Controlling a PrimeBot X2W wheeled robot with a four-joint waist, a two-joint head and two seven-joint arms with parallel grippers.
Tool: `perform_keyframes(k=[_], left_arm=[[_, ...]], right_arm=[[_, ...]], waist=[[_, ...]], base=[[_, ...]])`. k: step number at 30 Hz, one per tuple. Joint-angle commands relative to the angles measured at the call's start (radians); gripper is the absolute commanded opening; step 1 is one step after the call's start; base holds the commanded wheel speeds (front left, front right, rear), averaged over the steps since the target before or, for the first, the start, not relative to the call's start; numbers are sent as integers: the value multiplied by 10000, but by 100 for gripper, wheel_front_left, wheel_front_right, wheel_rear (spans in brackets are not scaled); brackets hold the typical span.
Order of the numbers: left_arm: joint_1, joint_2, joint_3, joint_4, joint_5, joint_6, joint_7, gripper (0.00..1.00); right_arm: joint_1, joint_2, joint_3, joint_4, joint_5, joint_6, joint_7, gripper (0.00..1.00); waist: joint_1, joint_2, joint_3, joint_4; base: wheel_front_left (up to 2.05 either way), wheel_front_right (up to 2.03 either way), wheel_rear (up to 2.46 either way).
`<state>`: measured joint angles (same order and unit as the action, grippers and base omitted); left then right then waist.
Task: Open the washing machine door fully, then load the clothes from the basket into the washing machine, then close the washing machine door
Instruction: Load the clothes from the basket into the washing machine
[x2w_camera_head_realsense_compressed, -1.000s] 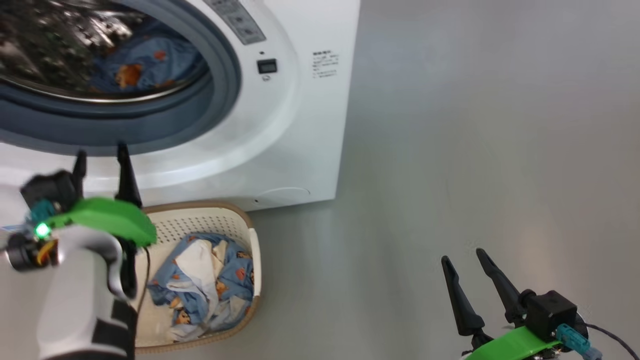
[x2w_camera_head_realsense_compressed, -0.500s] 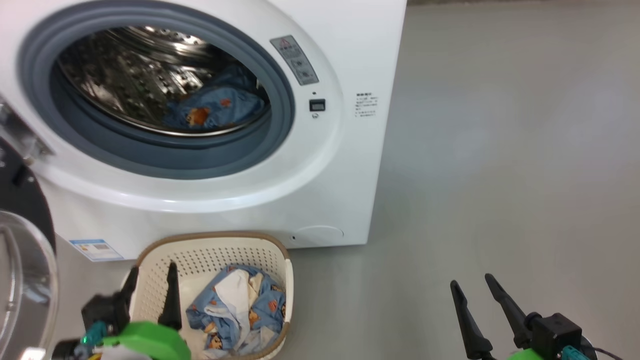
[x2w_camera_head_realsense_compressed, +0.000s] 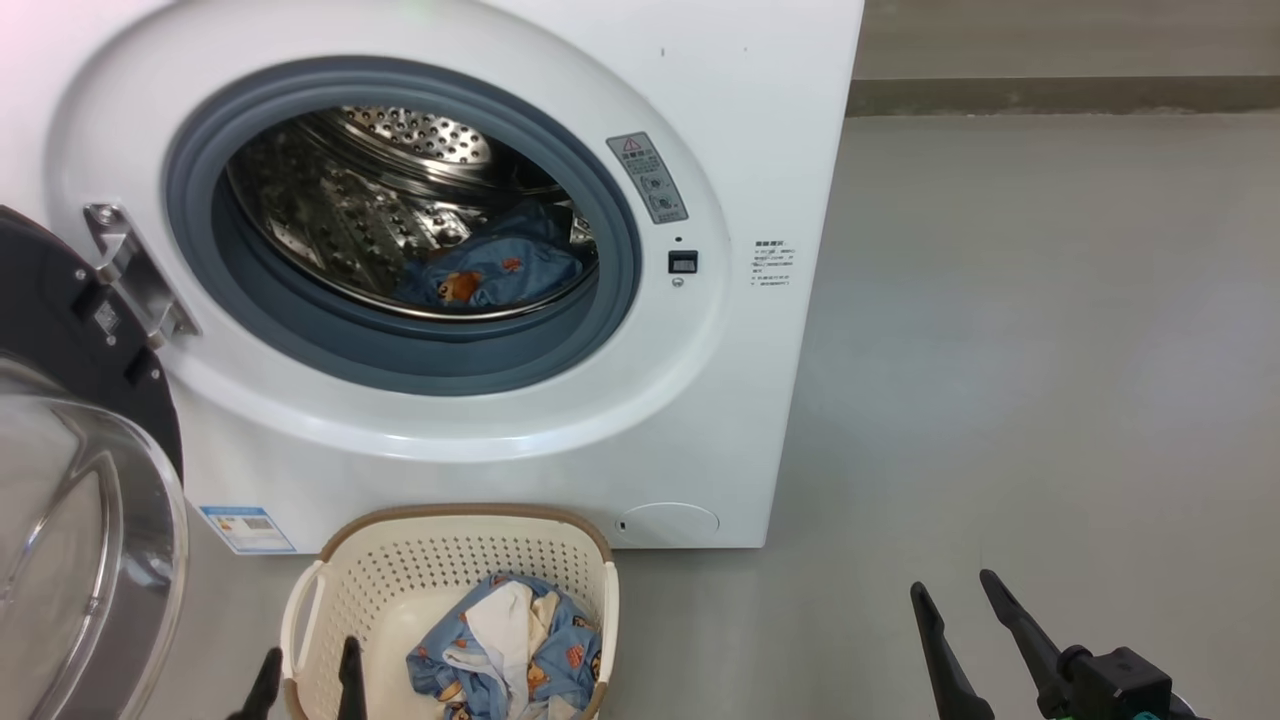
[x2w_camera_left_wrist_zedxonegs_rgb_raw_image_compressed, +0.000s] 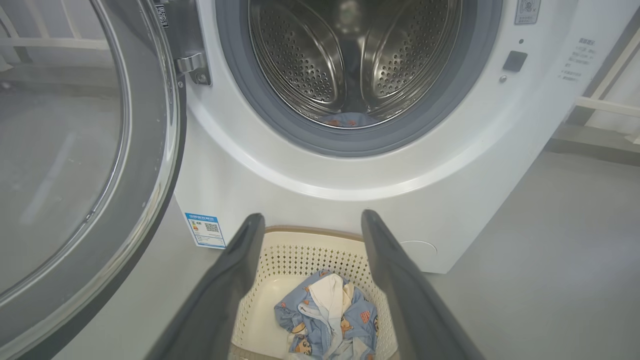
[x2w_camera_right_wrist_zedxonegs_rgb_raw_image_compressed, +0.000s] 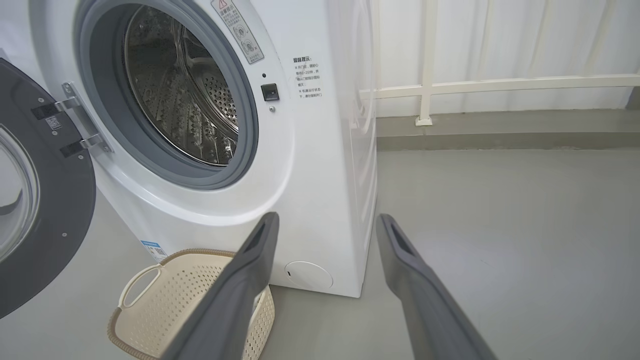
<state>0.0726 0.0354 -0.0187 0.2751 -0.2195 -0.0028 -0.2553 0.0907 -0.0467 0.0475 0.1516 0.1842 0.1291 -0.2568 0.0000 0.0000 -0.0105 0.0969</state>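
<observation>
Since the clothes (x2w_camera_left_wrist_zedxonegs_rgb_raw_image_compressed: 325, 320) in the basket (x2w_camera_left_wrist_zedxonegs_rgb_raw_image_compressed: 300, 255) look light and floppy, I'd pinch the white fold (x2w_camera_left_wrist_zedxonegs_rgb_raw_image_compressed: 325, 295) at 12 o'clock; left gripper (x2w_camera_left_wrist_zedxonegs_rgb_raw_image_compressed: 312, 215) and right gripper (x2w_camera_right_wrist_zedxonegs_rgb_raw_image_compressed: 326, 216) fingers spread, empty

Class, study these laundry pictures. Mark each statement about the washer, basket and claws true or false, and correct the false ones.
1. The washing machine door stands open. True.
2. The basket is empty. False: blue printed clothes lie in it.
3. A blue printed garment lies in the drum. True.
4. The left claw grips cloth. False: its jaws stand open and empty.
5. The right claw is open, with nothing between its fingers. True.
</observation>
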Motion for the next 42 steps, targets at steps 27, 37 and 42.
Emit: perform_keyframes(k=[27, 37, 42], left_arm=[[603, 149, 293, -1599, -447, 620, -65, 100], [799, 149, 321, -1582, -456, 607, -65, 100], [857, 149, 345, -1674, -436, 588, -65, 100]], right_arm=[[-96, -62, 79, -464, -320, 16, -49, 100], [-30, -54, 132, -480, -323, 16, -49, 100], [8, -52, 131, -514, -327, 16, -49, 100]], waist=[[0, 0, -64, -455], [0, 0, -110, -550], [0, 0, 36, -626]], base=[[0, 0, 0], [0, 0, 0], [0, 0, 0]])
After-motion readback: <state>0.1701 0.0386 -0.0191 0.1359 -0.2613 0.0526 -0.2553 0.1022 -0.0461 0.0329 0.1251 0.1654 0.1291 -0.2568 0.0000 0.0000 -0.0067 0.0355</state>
